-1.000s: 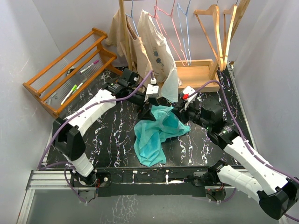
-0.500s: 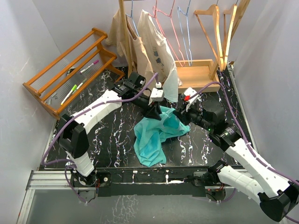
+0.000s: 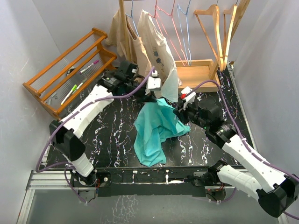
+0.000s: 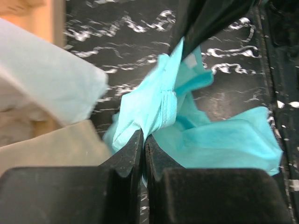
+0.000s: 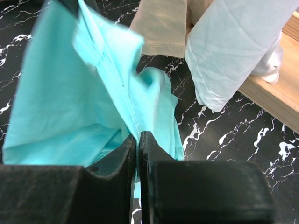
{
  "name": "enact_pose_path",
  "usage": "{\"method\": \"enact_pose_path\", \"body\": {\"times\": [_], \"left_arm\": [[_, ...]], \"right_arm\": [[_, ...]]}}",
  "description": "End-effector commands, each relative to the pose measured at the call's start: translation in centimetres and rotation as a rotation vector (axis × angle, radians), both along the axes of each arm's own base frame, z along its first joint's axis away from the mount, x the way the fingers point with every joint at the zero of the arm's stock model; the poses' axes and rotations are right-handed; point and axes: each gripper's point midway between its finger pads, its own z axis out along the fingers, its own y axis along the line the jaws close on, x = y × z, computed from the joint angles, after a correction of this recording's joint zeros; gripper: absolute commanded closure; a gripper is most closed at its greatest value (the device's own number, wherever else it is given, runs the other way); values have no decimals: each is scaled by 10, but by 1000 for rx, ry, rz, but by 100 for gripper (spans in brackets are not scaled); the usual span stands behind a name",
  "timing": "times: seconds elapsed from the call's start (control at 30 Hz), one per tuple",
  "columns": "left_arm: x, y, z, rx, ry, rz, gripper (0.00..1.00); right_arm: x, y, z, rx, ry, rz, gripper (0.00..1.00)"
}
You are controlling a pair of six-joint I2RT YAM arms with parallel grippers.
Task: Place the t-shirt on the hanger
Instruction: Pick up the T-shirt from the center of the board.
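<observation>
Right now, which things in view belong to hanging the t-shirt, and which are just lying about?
Job: t-shirt, pinched by left fingers and right fingers; wooden hanger, back right.
Lying about: beige shirts, wire hangers, rack, markers.

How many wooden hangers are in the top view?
2. One wooden hanger is at the far right above the wooden base; the second hanger is just left of it. Others may be hidden.
</observation>
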Motion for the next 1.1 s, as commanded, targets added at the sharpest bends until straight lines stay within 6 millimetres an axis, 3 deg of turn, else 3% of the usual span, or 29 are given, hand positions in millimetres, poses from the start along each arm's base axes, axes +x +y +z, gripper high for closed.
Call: {"method": "enact_pose_path", "body": {"times": [0.0, 0.03, 0.23, 0.3, 0.47, 0.8, 0.93, 1.07], "left_arm": [[-2, 31, 84, -34, -220, 87, 100], [-2, 34, 91, -33, -230, 100, 100], [1, 40, 134, -42, -218, 187, 100], [5, 42, 144, -41, -221, 214, 100], [15, 48, 156, -23, -213, 307, 100], [23, 59, 115, 27, -153, 425, 100], [22, 56, 105, 21, -108, 440, 100], [21, 54, 101, 6, -87, 448, 100]], "right_arm": [[16, -4, 3, 26, -29, -81, 92], [19, -3, 2, 36, -27, -91, 91], [28, 10, 4, 106, -9, -92, 46], [29, 10, 13, 132, -28, -95, 39], [26, 2, 60, 199, -99, -128, 35], [10, -18, 177, 324, -278, -163, 34], [31, -31, 220, 330, -367, -275, 35], [69, -40, 258, 290, -440, -417, 34]]}}
